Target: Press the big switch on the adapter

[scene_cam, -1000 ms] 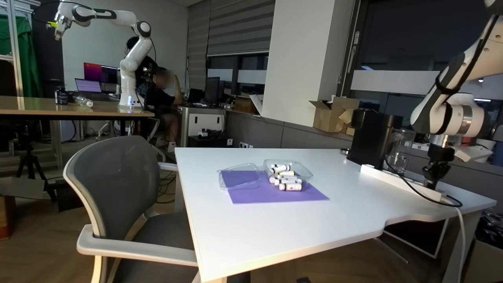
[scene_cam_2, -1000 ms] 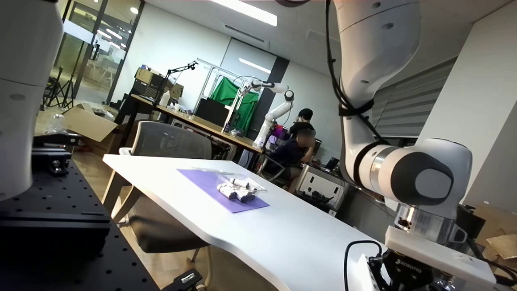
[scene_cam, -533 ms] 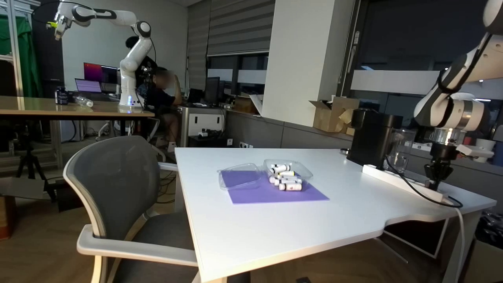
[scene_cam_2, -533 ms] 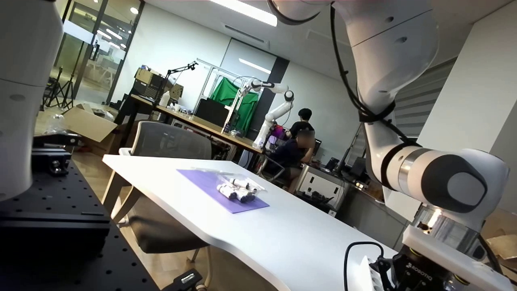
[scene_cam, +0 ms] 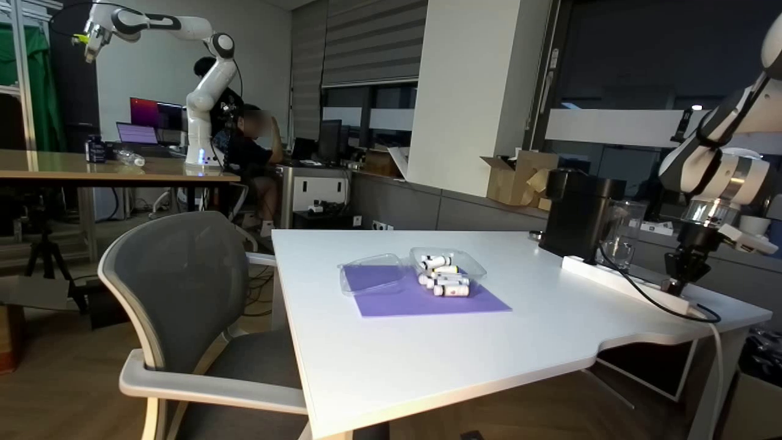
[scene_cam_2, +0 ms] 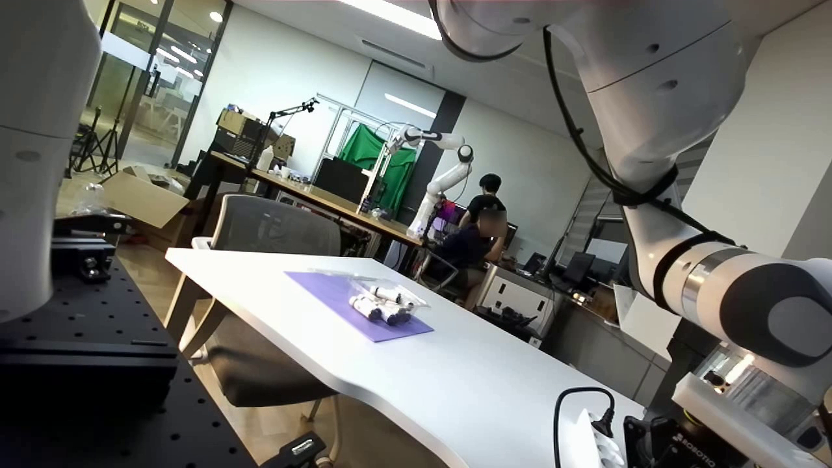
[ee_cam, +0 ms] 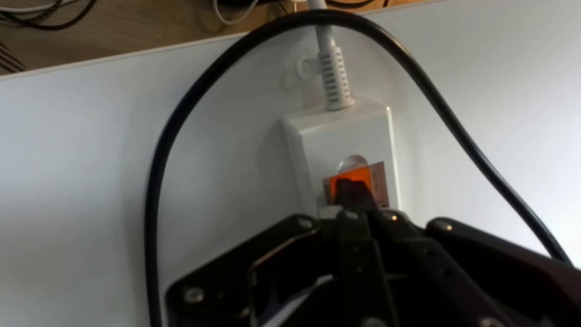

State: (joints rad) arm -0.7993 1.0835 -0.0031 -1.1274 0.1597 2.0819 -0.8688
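In the wrist view the switch (ee_cam: 358, 173), glowing orange, sits right of centre, near the end of the white adapter (ee_cam: 349, 138). The claw (ee_cam: 356, 194) extends up from the lower edge, its two fingers together, and their dark tips hide the lower part of the switch; whether they touch it or sit just above, I cannot tell. A black cable (ee_cam: 151, 218) loops around that end of the adapter, and a white cord (ee_cam: 335, 77) runs from it to the top edge. At the right of an exterior view the adapter lies on the white bench (scene_cam: 391, 360), the claw tilted, its tip at the adapter's right end. Mid-frame, small bottles (scene_cam: 452, 291) are gathered at a clear tub (scene_cam: 475, 269) partly over a purple sheet (scene_cam: 391, 305).
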